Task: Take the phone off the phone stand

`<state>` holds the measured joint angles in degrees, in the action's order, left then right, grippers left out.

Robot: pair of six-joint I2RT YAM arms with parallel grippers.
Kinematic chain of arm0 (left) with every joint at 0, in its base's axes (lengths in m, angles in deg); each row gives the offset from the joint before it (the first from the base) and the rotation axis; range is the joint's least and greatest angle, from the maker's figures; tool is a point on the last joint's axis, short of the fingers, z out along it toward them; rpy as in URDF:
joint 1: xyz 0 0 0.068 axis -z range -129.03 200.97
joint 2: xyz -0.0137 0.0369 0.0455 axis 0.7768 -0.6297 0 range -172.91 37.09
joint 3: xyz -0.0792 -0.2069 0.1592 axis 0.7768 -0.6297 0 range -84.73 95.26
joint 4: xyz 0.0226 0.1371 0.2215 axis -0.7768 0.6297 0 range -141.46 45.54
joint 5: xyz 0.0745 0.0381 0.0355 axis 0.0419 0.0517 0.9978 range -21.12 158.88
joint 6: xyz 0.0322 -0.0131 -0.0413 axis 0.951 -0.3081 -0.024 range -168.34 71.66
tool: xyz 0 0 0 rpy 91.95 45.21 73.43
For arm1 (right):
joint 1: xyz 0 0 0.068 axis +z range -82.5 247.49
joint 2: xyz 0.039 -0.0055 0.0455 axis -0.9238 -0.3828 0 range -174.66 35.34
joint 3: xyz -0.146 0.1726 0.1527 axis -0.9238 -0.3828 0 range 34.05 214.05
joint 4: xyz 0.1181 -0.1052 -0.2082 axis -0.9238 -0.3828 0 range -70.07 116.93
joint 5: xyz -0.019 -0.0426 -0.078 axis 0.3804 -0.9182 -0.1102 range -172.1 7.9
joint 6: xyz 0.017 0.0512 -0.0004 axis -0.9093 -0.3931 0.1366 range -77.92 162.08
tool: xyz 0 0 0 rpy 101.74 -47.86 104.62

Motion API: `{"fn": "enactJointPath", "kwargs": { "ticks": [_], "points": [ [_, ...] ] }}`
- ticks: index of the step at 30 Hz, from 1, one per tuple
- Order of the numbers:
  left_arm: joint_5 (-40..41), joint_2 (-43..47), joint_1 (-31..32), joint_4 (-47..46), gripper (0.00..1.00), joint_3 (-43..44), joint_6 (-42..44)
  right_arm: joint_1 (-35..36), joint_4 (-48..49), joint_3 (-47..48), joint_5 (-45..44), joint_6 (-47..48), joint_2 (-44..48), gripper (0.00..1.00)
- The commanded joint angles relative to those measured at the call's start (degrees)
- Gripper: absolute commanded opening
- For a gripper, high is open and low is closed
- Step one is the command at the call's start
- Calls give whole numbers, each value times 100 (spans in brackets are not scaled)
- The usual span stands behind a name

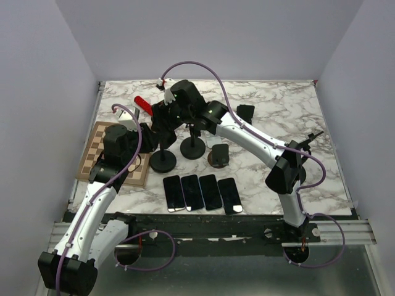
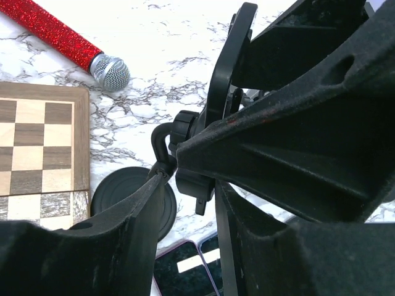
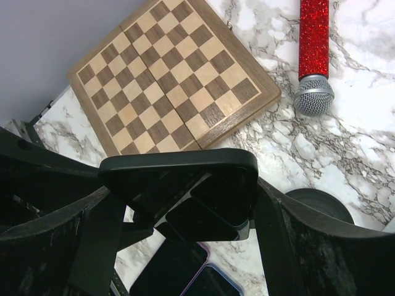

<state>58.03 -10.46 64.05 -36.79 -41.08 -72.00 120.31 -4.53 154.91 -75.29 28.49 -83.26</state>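
Observation:
The phone (image 3: pixel 185 179), in a black case, sits up in the clamp of the phone stand (image 2: pixel 185 132), whose round black base (image 1: pixel 163 161) rests by the chessboard. My right gripper (image 3: pixel 185 206) reaches over from above, and its fingers (image 3: pixel 271 234) press on the phone's two side edges. From the left, my left gripper (image 2: pixel 188 182) is closing on the stand's neck, just under the ball joint. In the left wrist view the phone (image 2: pixel 225 68) shows edge-on. In the top view the phone (image 1: pixel 164 118) is mostly hidden under the right gripper (image 1: pixel 166 114), with the left gripper (image 1: pixel 153 137) just below it.
An open chessboard (image 1: pixel 114 154) lies left of the stand and a red microphone (image 1: pixel 144 106) behind it. Several phones (image 1: pixel 200 192) lie in a row at the near edge. A second stand (image 1: pixel 192 147) and a small round holder (image 1: pixel 218 155) are to the right.

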Motion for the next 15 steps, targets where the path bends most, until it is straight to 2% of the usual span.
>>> {"fn": "enactJointPath", "kwargs": {
  "ticks": [1,6,15],
  "points": [
    [334,105,-34,-40,48,73,-94,98,123,184,447,-370,-44,1],
    [23,-37,-33,-172,49,81,-128,97,109,253,464,-412,-84,1],
    [-200,-132,-33,-276,41,64,-151,97,164,236,151,-420,-92,1]
  ]
}}
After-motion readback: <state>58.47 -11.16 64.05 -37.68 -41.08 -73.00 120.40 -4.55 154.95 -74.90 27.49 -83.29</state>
